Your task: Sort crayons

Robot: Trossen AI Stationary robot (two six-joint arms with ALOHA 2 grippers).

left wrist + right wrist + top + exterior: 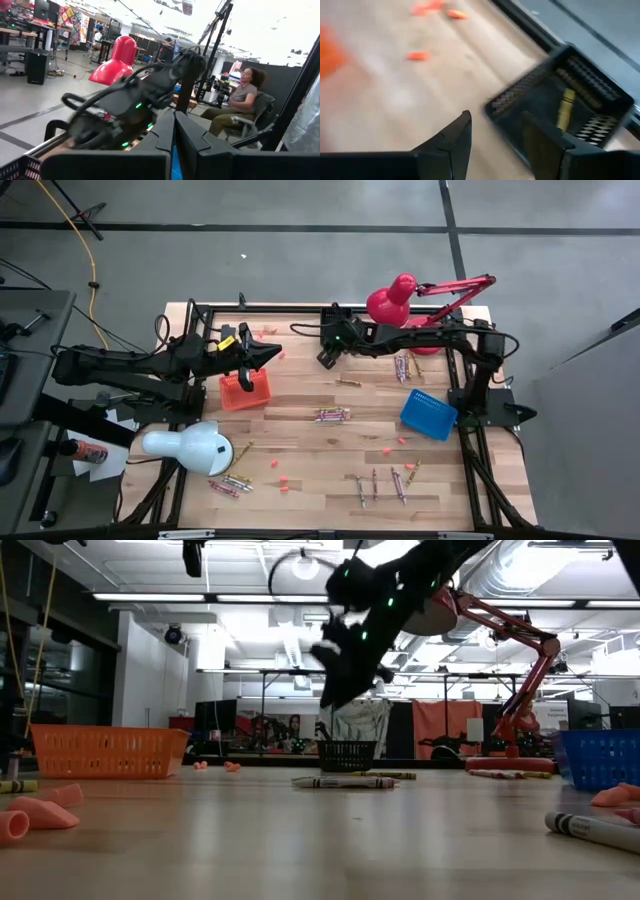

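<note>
Crayons lie scattered on the wooden table: a bunch (333, 415) in the middle, a bunch (402, 368) under the right arm, one (348, 382) near the middle, several (385, 483) near the front and a bunch (230, 485) at the front left. One yellow crayon (565, 110) lies in a black basket (560, 100). My left gripper (272, 352) is shut and empty, raised above the far side of the orange basket (245, 390). My right gripper (325, 358) is open and empty, raised near the black basket at the table's far middle.
A blue basket (428, 412) stands at the right. A red lamp (395, 300) is at the far edge and a white lamp (190, 448) at the front left. Small pink-red chips (285, 480) dot the table. A person (240, 100) sits beyond the table.
</note>
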